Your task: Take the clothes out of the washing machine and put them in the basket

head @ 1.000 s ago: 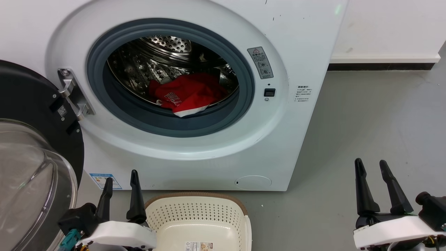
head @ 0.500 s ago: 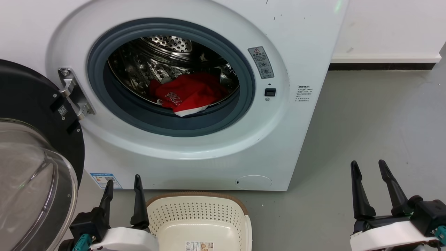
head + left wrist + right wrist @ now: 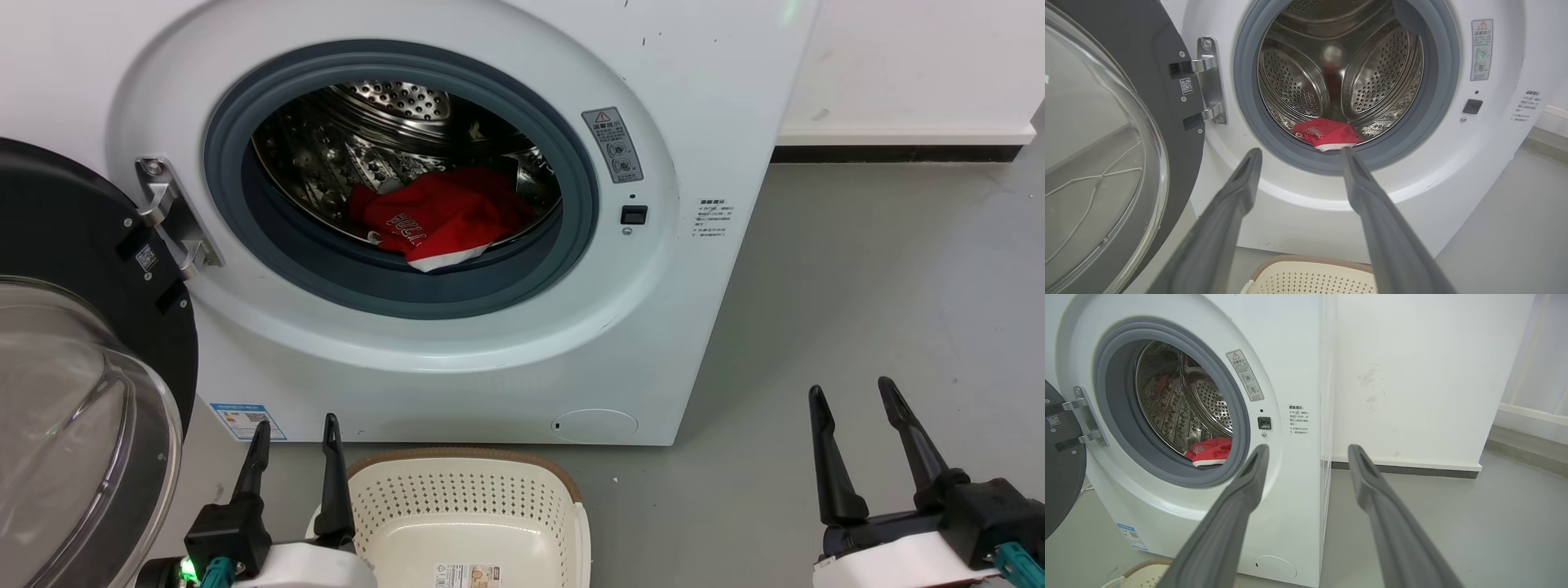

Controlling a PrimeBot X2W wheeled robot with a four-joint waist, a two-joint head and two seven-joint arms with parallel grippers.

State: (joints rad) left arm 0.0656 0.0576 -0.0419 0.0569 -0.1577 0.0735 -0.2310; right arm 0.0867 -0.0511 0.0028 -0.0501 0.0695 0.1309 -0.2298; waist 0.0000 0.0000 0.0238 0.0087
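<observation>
Head view: clothes (image 3: 441,216) sit in washer (image 3: 653,327) (none taken out yet); basket (image 3: 457,490) holds nothing; left gripper (image 3: 295,421) and right gripper (image 3: 851,385) both spread, empty.

Red clothes (image 3: 437,216) crumpled in washing machine (image 3: 718,98) drum — basket (image 3: 465,506) empty.

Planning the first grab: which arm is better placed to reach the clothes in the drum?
Left, probably. The open left gripper sits below the porthole, beside the basket, and its wrist view has the clothes almost straight ahead. The right gripper, also open, stands off to the machine's right.
</observation>
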